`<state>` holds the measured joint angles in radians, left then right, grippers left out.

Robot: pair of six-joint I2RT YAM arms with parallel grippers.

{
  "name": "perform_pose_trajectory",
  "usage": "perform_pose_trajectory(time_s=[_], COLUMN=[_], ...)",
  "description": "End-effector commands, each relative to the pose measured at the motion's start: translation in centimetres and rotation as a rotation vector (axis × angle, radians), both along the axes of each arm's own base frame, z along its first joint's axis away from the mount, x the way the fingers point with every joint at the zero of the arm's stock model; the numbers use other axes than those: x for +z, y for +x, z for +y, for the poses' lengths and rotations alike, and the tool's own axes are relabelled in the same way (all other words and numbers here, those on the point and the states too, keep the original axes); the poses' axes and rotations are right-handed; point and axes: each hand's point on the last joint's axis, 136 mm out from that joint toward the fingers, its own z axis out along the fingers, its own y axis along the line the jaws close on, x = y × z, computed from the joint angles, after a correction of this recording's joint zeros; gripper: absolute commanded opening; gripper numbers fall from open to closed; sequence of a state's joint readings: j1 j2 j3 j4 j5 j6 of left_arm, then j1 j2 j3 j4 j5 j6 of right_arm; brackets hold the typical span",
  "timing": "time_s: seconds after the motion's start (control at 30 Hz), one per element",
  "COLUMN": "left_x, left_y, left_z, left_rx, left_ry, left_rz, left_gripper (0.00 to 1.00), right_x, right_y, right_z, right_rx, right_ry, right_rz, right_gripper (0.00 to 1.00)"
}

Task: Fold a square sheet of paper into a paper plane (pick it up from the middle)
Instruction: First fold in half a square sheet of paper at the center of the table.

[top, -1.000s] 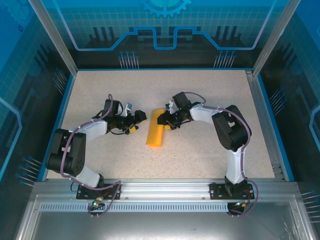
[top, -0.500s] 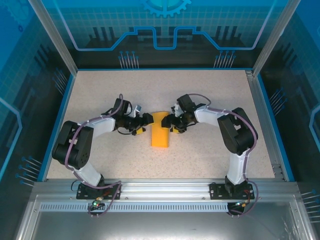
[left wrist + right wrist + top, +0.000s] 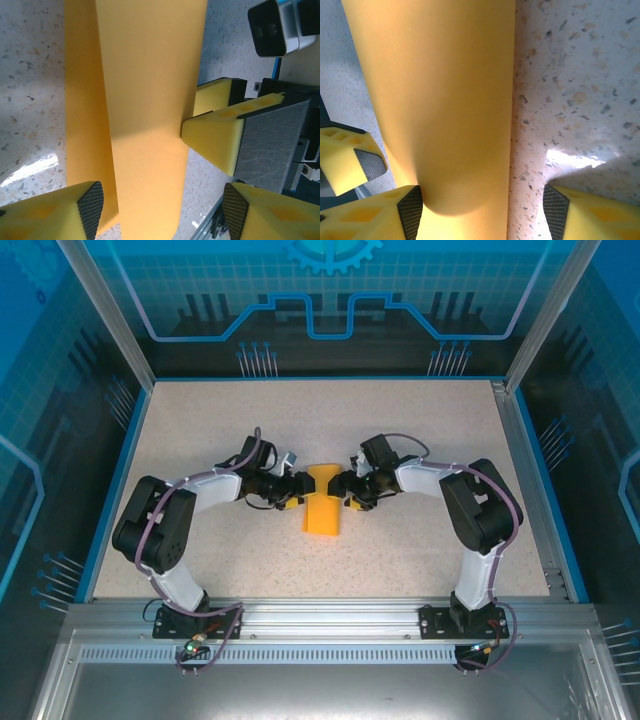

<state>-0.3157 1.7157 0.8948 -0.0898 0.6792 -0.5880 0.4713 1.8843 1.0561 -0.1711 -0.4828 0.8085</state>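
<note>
The square sheet of paper [image 3: 322, 512], orange-yellow and folded into a long narrow strip, lies flat at the table's centre, flaring a little at its far end. My left gripper [image 3: 296, 487] and right gripper [image 3: 348, 487] face each other across that far end. In the left wrist view the paper [image 3: 145, 100] runs between the open jaws of the left gripper [image 3: 162, 207], and the right gripper's yellow fingers [image 3: 215, 135] touch its edge. In the right wrist view the right gripper [image 3: 482, 209] is open. One pad [image 3: 410, 210] presses the paper [image 3: 440, 100] and the other stands over bare table.
The speckled tabletop [image 3: 420, 420] is bordered by blue walls at the left, right and back. An aluminium rail [image 3: 320, 615] with the arm bases runs along the near edge. There is free room all around the paper.
Both grippers have moved right, the left one to the paper's far end. The strip has turned from tilted to straight and shifted slightly right. The left jaws have narrowed and the right jaws have widened.
</note>
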Motion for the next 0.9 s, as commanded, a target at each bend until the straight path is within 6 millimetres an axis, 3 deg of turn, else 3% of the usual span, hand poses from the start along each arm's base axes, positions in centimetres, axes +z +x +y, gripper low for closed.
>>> perform_pose_trajectory(time_s=[0.0,0.37,0.67,0.87], left_x=[-0.1,-1.1,-1.3,-1.4], left_y=[-0.3,0.0,0.3,0.8], left_z=[-0.3,-0.9,-1.0,-0.8], left_rx=[-0.026,-0.029,-0.02,-0.009], left_ry=[-0.006,-0.019,-0.019,-0.002], left_rz=[0.014,0.051,0.041,0.022], left_gripper=[0.68,0.51,0.23,0.04], right_x=[0.4,0.2,0.3,1.7], right_y=[0.9,0.8,0.5,0.5], right_z=[-0.6,-0.9,-1.2,-1.5], right_rx=[-0.058,-0.08,-0.081,-0.088], right_ry=[0.019,0.03,0.018,-0.007], right_rz=[-0.016,-0.01,-0.009,-0.056], right_gripper=[0.68,0.69,0.69,0.73])
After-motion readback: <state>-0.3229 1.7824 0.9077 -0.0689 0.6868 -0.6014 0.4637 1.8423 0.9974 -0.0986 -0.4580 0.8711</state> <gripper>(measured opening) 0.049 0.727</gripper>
